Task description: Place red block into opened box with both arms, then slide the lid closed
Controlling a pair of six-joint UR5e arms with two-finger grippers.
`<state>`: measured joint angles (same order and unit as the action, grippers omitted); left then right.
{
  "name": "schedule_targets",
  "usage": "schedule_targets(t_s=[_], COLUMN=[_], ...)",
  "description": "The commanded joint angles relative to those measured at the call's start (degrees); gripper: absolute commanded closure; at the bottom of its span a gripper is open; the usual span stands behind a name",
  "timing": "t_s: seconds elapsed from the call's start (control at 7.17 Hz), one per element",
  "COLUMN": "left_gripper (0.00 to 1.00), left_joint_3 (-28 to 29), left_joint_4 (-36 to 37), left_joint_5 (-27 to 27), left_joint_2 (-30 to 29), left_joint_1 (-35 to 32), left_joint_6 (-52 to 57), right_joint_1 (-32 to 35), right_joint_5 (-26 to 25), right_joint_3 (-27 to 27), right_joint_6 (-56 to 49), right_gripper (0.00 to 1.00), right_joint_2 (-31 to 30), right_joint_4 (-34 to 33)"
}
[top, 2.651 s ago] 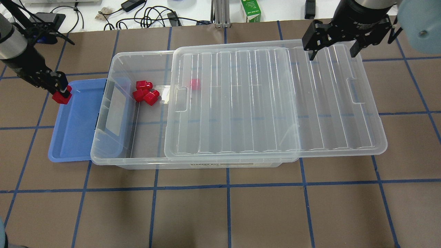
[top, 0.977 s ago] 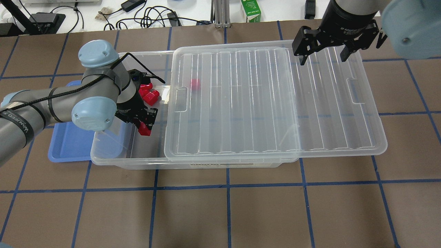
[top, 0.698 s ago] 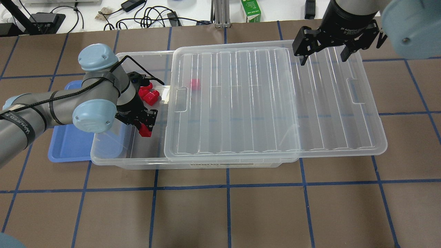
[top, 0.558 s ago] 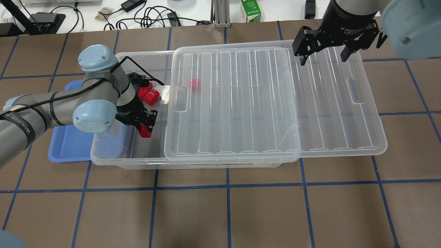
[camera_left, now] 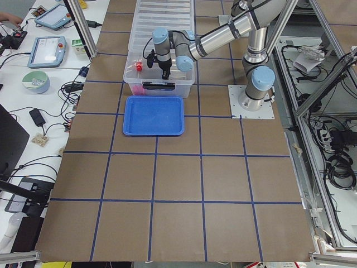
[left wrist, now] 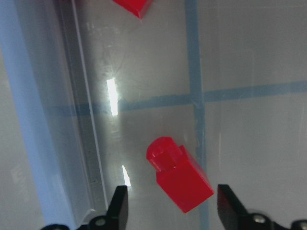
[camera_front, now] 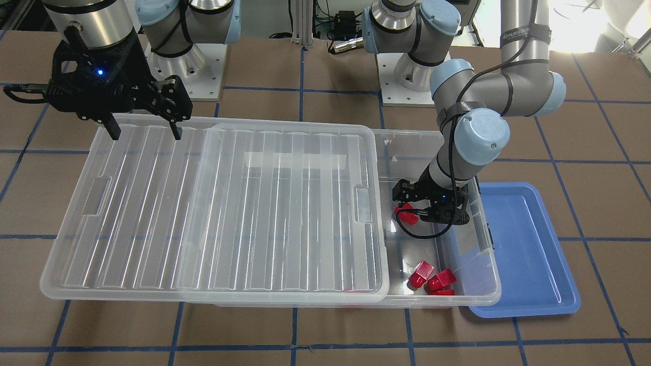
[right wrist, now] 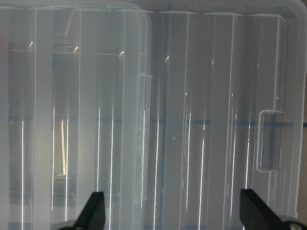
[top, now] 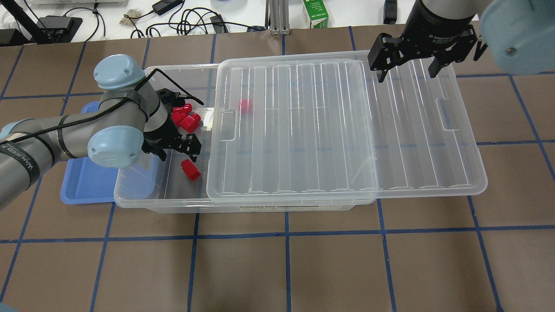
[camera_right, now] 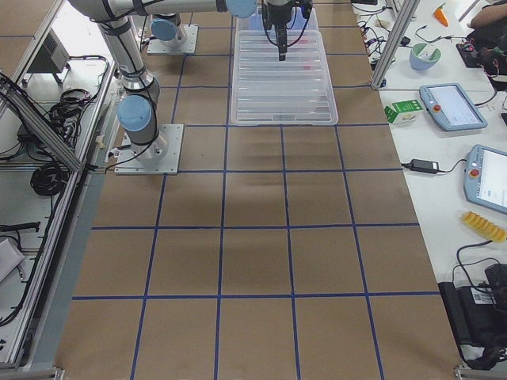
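Observation:
A red block (top: 190, 170) lies on its side on the floor of the clear box (top: 173, 69), in its uncovered left end. My left gripper (top: 177, 152) hangs just above it, open, and holds nothing. In the left wrist view the red block (left wrist: 180, 175) rests between and below the two fingertips (left wrist: 119, 211). Three more red blocks (top: 184, 117) lie further back in the box, and another (top: 246, 105) shows through the lid (top: 347, 130). The lid covers most of the box and overhangs its right end. My right gripper (top: 405, 71) is open above the lid's far right part.
A blue tray (top: 82, 186) lies against the box's left end, partly under my left arm. Cables, a green carton (top: 315, 13) and other gear lie beyond the table's far edge. Brown table with blue tape lines (top: 286, 234) stretches in front of the box.
My left arm carried a red block from over the blue tray into the box, then opened, and the block dropped to the box floor. My right gripper shifted slightly left.

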<state>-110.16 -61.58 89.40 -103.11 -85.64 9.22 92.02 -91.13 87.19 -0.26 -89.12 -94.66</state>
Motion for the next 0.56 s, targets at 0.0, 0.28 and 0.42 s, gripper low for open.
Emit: schedule_targets(t_s=[0.0, 0.28, 0.42], left_gripper=[0.00, 0.00, 0.00], left_joint_3=[8.7, 19.8, 23.2], left_joint_4=[-11.9, -25.3, -29.3], left_joint_5=[0.3, 0.3, 0.2], left_joint_2=[3.9, 7.3, 9.1], left_joint_1=[0.1, -0.4, -0.4], left_joint_6=[0.0, 0.0, 0.0], right_joint_1=[0.0, 0.0, -0.3], right_joint_5=[0.1, -0.1, -0.1], right_joint_3=[0.0, -0.1, -0.1], right_joint_6=[0.0, 0.0, -0.2], right_gripper=[0.00, 0.00, 0.00], right_joint_2=[0.0, 0.0, 0.1], right_joint_4=[0.0, 0.0, -0.1])
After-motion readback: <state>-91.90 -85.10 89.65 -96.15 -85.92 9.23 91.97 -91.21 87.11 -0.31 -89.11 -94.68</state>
